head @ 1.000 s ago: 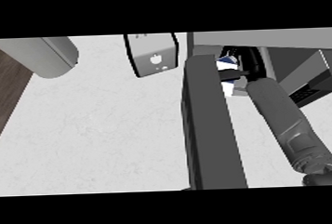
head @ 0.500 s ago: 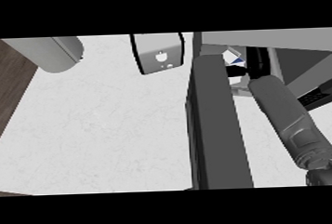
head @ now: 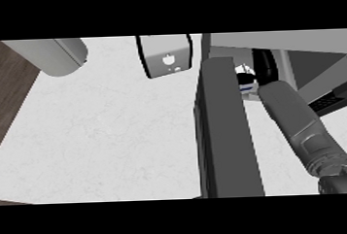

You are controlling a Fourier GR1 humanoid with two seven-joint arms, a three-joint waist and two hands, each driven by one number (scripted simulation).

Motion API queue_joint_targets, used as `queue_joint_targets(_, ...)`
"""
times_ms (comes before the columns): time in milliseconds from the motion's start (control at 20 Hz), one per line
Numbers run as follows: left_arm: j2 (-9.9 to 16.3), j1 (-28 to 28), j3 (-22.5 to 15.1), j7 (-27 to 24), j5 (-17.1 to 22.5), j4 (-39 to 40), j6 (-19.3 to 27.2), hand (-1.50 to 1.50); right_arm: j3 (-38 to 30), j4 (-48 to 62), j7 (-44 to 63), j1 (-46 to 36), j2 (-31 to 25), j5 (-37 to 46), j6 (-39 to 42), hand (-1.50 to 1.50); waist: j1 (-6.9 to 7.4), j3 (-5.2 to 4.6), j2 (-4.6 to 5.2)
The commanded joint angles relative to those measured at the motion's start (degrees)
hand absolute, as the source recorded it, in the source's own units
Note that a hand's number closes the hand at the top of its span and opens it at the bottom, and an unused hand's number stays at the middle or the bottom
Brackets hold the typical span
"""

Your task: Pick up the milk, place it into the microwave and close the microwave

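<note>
the milk (head: 244, 81) is seen only as a small white-and-blue patch at the mouth of the microwave (head: 304, 61), just beyond the far end of the right forearm (head: 303, 129) and partly covered by the dark shape of the right hand (head: 261, 69). whether the fingers are curled round the carton or have been straightened off it cannot be told — the hand is largely hidden by the forearm and by the cavity's shadow. the carton is judged to lie at, or just within, the opening, so the placing step seems nearly done, though how it stands cannot be made out. the relation on which the coming move turns is that of the microwave door (head: 227, 131) to the arm: the door stands open, its long axis running from the near edge of the view up toward the cavity, and it lies just beside the right forearm, on that arm's left. the forearm is thus set between the door and the microwave body, and it is judged that it would have to be drawn clear before the door could be swung across. the left hand is not in view; only a grey rounded shape (head: 49, 55) shows at the upper left. a white box with a printed mark (head: 167, 56) stands on the worktop (head: 105, 140), left of the door.
</note>
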Motion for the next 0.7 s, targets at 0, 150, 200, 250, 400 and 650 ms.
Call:
queue_joint_targets(0,-0.3,-1.3,-1.3,1.1,-0.7,-1.1,0.2,-1.5,-1.2,0.5,-2.8,0.2,0.3,-1.4,4.5,-1.5,-0.73,0.02,-0.4)
queue_joint_targets(150,-1.1,-0.4,-4.8,1.6,-2.6,-1.1,-0.2,-1.5,-2.4,0.5,-4.3,0.2,0.5,-2.7,7.1,-1.5,-0.61,0.03,-0.41)
queue_joint_targets(200,-1.0,-0.3,-3.9,1.3,-2.0,0.0,-0.5,-1.5,-3.6,0.0,-5.1,0.0,-1.5,-4.1,10.3,-1.5,-1.44,-0.03,-0.85)
queue_joint_targets(250,-1.0,-1.5,-4.0,1.4,-2.2,0.2,-0.5,-1.5,-3.6,0.3,-7.0,1.7,-0.8,-4.1,10.7,-1.5,-1.77,-0.04,-0.86)
queue_joint_targets(400,-1.2,-1.1,-5.6,3.0,-2.0,-1.7,-0.7,-1.5,-4.1,0.6,-10.1,3.9,0.5,-4.8,12.6,-1.5,-2.14,-0.01,-1.01)
queue_joint_targets(650,-4.5,-5.1,-10.5,2.8,-9.0,-0.3,2.2,-1.5,-5.0,0.5,-9.6,2.7,1.4,-6.4,17.9,-1.5,-3.83,-0.15,-1.94)
